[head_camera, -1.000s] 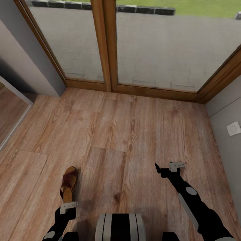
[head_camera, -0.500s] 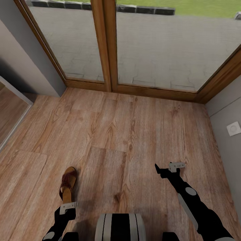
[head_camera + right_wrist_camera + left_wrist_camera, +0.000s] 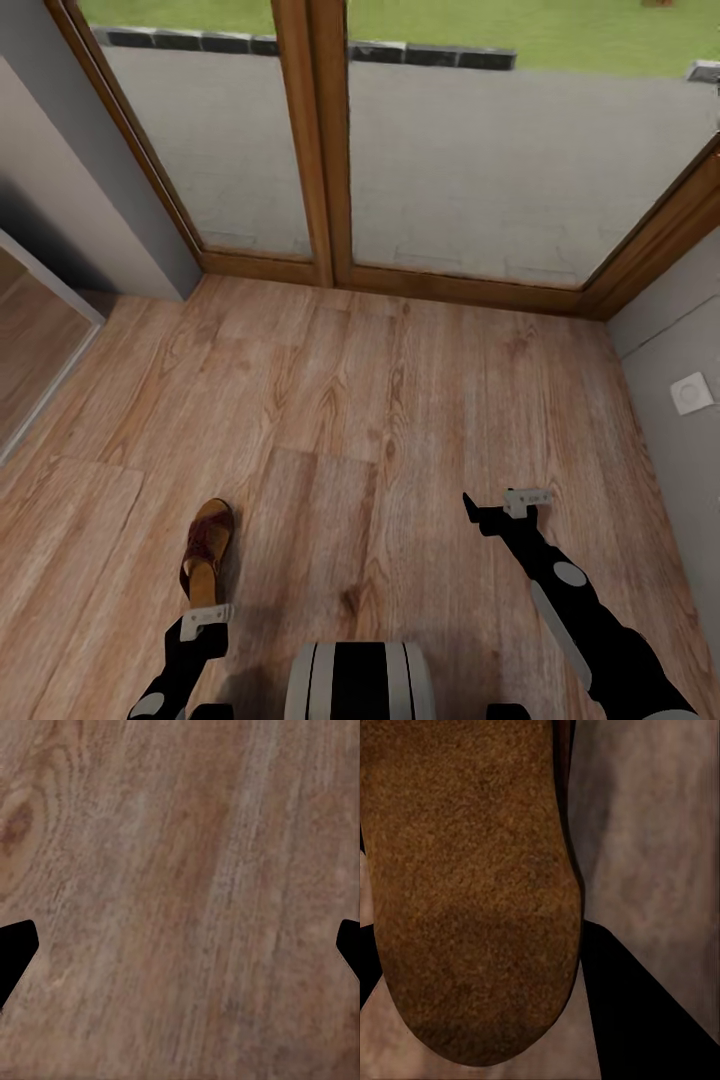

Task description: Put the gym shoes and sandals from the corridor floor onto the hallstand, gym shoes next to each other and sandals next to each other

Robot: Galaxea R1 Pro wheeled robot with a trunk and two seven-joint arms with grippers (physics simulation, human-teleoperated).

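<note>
Here the left gripper [image 3: 203,600] gripped a brown sandal [image 3: 206,550]; the right gripper [image 3: 490,512] hung wide open, empty, above the floor [image 3: 380,400].

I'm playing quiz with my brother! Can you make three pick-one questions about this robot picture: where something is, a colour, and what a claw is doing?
1. Where is the sandal?
A. at the left gripper
B. on a rack
C. by the glass door

2. What colour is the sandal?
A. blue
B. brown
C. white

3. The right gripper is:
A. holding a shoe
B. open over bare floor
C. pressed against the door

Answers: 1 A, it sticks out just ahead of that gripper. 2 B, brown leather shows close up. 3 B, its fingertips sit far apart with only wood between.
</note>
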